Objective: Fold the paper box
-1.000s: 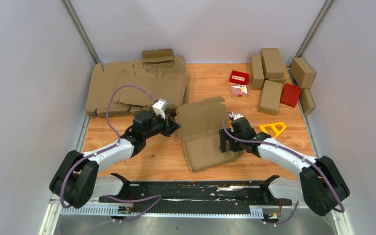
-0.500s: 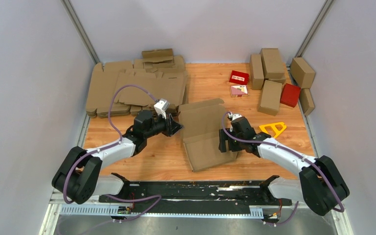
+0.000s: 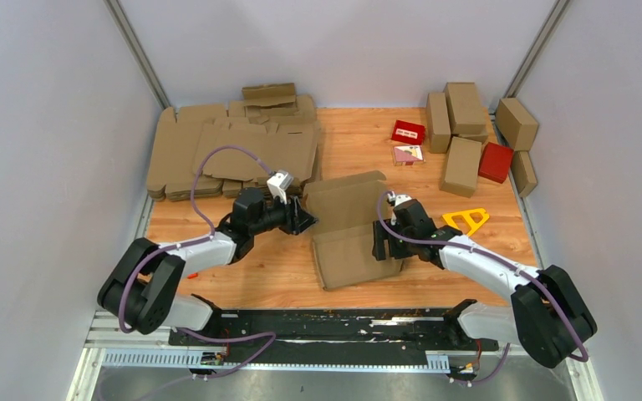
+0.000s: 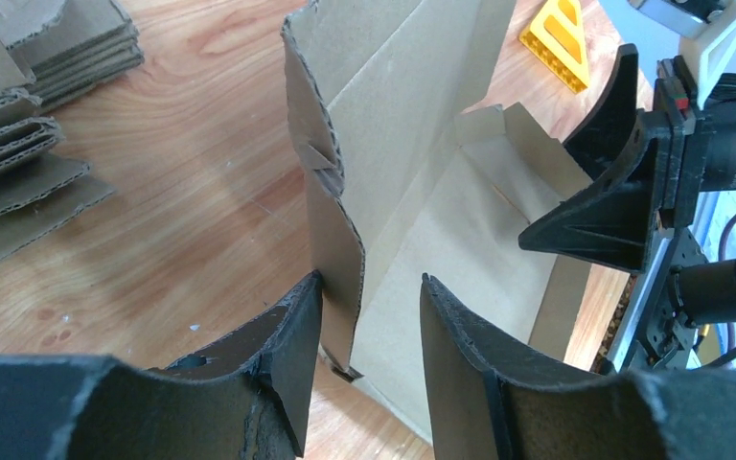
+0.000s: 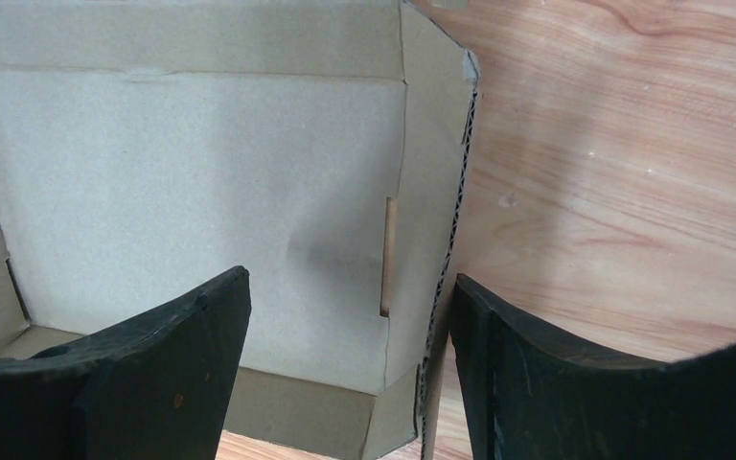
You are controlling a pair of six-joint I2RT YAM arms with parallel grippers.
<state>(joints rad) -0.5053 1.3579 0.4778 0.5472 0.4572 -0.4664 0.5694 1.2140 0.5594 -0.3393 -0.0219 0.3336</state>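
Note:
The paper box, a brown die-cut sheet, lies partly folded mid-table with its side walls raised. My left gripper is open at its left side. In the left wrist view my left gripper straddles the upright left wall, which rests against the left finger. My right gripper is open at the box's right side. In the right wrist view my right gripper straddles the raised right wall, with the box floor ahead.
A stack of flat brown blanks lies at the back left. Finished brown boxes and red boxes stand at the back right. A yellow triangular piece lies right of the right gripper. A black rail runs along the near edge.
My left gripper has moved right into the box's left side, and that wall now stands more upright. The box looks narrower. My right gripper has shifted slightly left.

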